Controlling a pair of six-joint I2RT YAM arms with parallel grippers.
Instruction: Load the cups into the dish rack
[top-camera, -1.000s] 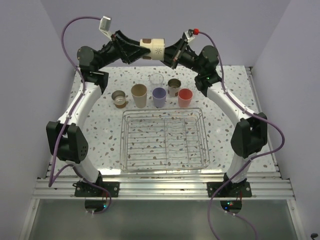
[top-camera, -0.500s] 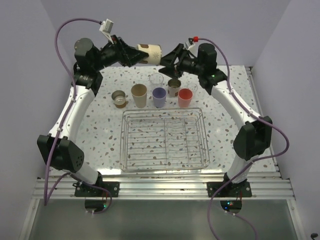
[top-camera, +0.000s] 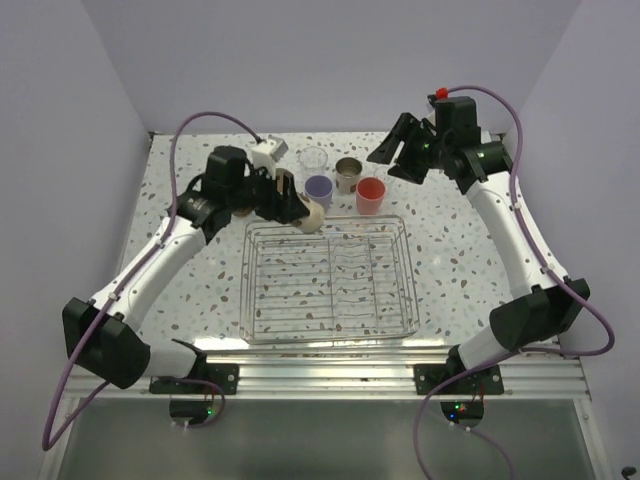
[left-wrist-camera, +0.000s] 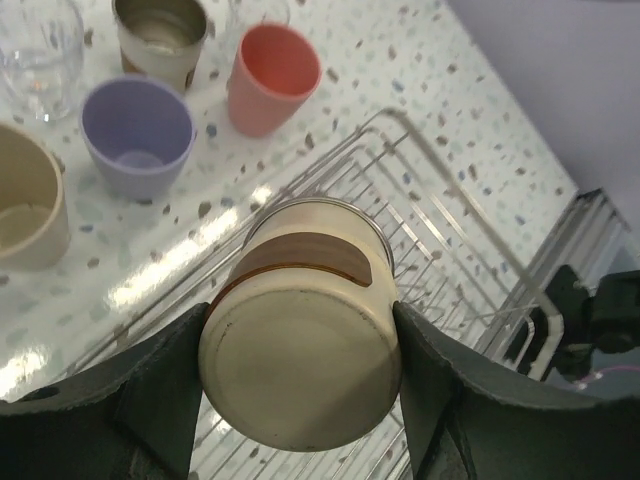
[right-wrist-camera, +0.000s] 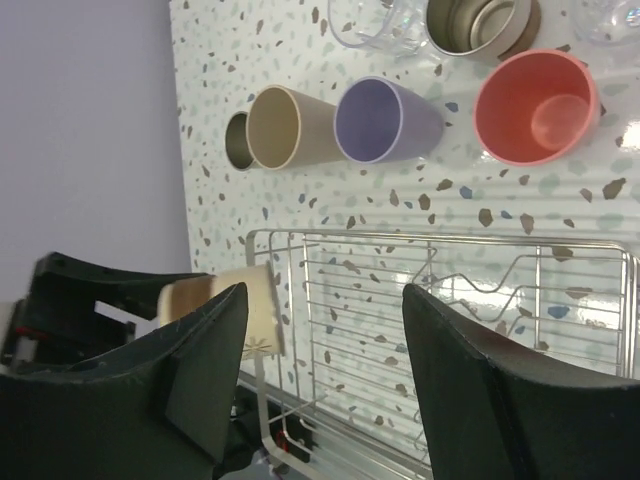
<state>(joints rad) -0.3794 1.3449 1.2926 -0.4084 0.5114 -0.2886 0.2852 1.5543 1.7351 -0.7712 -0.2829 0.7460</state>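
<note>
I'm looking at a white tabletop flecked with brown and grey terrazzo chips (top-camera: 450, 250). It is boxed in on three sides by plain, pale lavender panels: a back wall (top-camera: 320, 60), a left wall (top-camera: 50, 200) and a right wall (top-camera: 600, 150). A ribbed silver aluminium rail (top-camera: 320, 378) runs along the tabletop's near edge, and below it I see a dull grey-green floor panel (top-camera: 320, 440). The light is soft and even. It leaves a bright white glare strip (top-camera: 225, 343) on the tabletop just beside the rail, and my left wrist view catches smaller glints on the speckled surface.
</note>
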